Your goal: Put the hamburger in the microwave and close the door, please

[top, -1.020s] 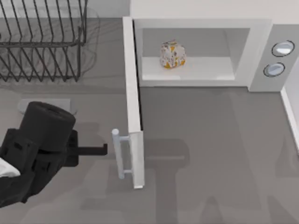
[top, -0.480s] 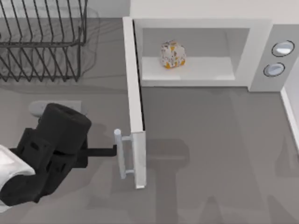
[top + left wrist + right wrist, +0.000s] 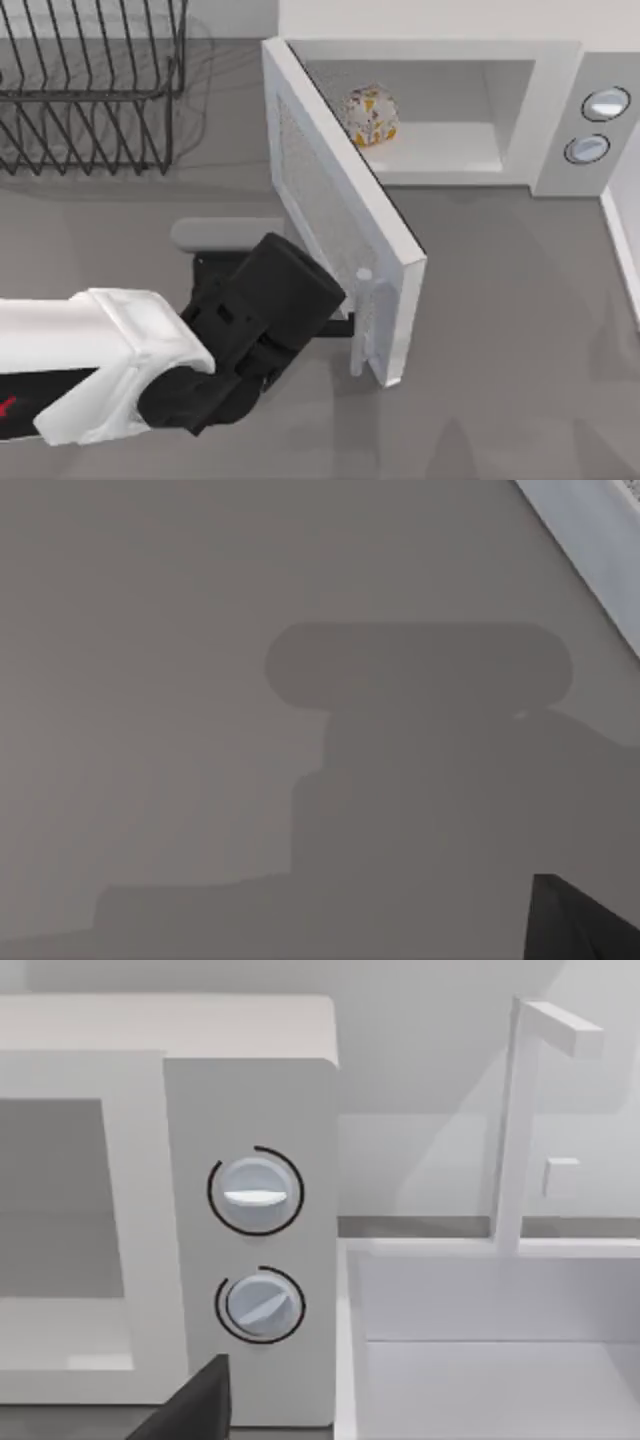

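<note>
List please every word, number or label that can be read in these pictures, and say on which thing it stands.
There is no readable text.
The microwave carries no words; its two knobs show only plain pointer marks and arcs.
The door and the hamburger are unlabelled.
Small red marks on the left arm cannot be read.

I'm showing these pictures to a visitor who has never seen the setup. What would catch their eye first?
Probably the big white microwave at the back of the table, its door swung partway shut, with the small blotchy hamburger inside the cavity. Next, the left arm's dark end effector pressing against the door's outer face beside the handle, and the dark wire dish rack at back left.
</note>
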`<state>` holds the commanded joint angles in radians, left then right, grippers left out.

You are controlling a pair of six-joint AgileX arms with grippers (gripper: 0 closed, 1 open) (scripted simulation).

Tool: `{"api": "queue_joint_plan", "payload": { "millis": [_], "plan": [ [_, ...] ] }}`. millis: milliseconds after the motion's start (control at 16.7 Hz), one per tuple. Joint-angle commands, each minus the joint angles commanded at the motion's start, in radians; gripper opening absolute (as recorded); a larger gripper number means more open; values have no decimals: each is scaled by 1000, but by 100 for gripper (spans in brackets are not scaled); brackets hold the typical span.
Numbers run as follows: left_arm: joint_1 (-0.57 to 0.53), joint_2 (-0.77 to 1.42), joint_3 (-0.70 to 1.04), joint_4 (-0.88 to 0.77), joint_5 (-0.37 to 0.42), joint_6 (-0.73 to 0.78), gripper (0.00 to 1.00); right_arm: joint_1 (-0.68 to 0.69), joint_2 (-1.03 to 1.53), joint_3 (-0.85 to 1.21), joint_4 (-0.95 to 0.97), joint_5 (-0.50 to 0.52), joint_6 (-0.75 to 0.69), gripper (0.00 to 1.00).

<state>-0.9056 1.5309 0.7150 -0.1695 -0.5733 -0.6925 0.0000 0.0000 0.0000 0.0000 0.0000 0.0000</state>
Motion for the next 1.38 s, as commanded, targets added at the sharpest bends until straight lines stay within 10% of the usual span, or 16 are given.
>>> {"api": "queue_joint_plan", "payload": {
  "millis": [1380],
  "plan": [
    [-188,316,384,-177,-92,-203,0,0,0,0,0,0,0,100]
  ]
}}
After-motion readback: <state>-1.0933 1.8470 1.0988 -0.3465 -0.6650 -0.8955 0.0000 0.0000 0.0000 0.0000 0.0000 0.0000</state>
